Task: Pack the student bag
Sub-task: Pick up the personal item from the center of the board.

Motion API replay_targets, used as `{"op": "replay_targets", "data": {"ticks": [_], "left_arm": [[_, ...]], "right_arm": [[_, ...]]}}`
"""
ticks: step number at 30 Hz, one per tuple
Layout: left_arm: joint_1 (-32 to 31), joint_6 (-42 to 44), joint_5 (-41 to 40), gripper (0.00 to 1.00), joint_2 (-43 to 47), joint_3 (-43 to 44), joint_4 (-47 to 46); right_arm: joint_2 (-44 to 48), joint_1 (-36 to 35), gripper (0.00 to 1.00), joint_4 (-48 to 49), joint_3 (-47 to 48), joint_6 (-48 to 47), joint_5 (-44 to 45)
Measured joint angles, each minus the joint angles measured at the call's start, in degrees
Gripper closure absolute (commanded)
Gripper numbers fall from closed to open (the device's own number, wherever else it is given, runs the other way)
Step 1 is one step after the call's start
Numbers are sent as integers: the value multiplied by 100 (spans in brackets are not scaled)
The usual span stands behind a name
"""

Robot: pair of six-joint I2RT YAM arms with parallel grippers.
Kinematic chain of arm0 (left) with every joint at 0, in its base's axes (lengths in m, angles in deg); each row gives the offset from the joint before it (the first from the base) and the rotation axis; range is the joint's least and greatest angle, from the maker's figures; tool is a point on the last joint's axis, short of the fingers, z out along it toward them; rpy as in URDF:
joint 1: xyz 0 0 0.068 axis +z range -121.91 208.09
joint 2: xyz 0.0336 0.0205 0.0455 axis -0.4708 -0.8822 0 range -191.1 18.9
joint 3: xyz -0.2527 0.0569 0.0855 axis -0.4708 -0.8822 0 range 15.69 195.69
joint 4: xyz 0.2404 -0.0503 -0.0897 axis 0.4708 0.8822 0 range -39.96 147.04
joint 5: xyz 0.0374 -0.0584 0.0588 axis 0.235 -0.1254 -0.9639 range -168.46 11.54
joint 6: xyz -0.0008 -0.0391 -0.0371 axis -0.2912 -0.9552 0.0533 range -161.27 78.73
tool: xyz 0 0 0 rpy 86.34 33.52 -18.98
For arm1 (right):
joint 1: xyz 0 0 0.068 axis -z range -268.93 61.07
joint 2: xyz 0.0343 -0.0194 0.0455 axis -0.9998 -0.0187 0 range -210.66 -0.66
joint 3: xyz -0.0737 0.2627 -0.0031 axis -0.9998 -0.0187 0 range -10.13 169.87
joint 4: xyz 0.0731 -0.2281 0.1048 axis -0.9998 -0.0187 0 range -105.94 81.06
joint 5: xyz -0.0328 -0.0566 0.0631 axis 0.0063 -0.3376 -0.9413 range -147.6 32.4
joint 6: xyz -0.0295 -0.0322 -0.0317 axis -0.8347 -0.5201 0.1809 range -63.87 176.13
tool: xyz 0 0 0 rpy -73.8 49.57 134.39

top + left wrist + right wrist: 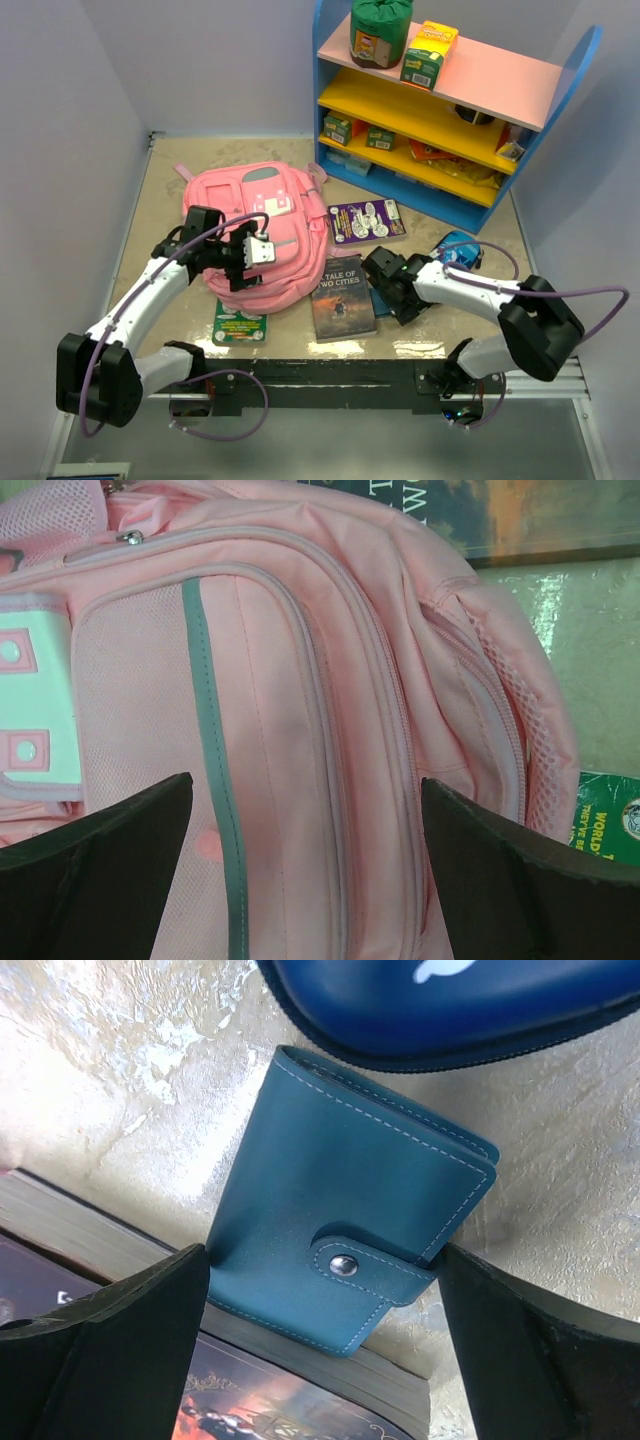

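Spread right hand (320,1255) flanks stitched teal leather wallet (340,1170); left hand (305,782), released, hovers over soft pink student bag (290,630).

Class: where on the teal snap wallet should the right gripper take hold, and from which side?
Grip the wallet across its two long sides, spine and snap-tab edge, descending from above: it lies flat, one end overlapping the paperback, and the right gripper's open jaws straddle those sides.
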State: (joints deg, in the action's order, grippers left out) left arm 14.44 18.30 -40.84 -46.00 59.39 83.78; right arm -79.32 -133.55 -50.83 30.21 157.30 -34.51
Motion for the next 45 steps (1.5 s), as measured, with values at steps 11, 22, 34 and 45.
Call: {"op": "replay_targets", "data": {"ticks": [11, 22, 34, 45], "left_arm": [[0, -144, -109, 0, -22, -61, -612], [-39, 306, -977, 4, -291, -472, -1241], [-37, 404, -1043, 53, -326, -96, -815], [-35, 358, -833, 70, -490, 505, 22]], "right_arm": [[-385, 0, 35, -133, 260, -293, 20], [-643, 0, 63, 98, 374, -717, 144], [-452, 4, 76, 297, 260, -922, 153], [-461, 7, 78, 535, 249, -1075, 170]]}}
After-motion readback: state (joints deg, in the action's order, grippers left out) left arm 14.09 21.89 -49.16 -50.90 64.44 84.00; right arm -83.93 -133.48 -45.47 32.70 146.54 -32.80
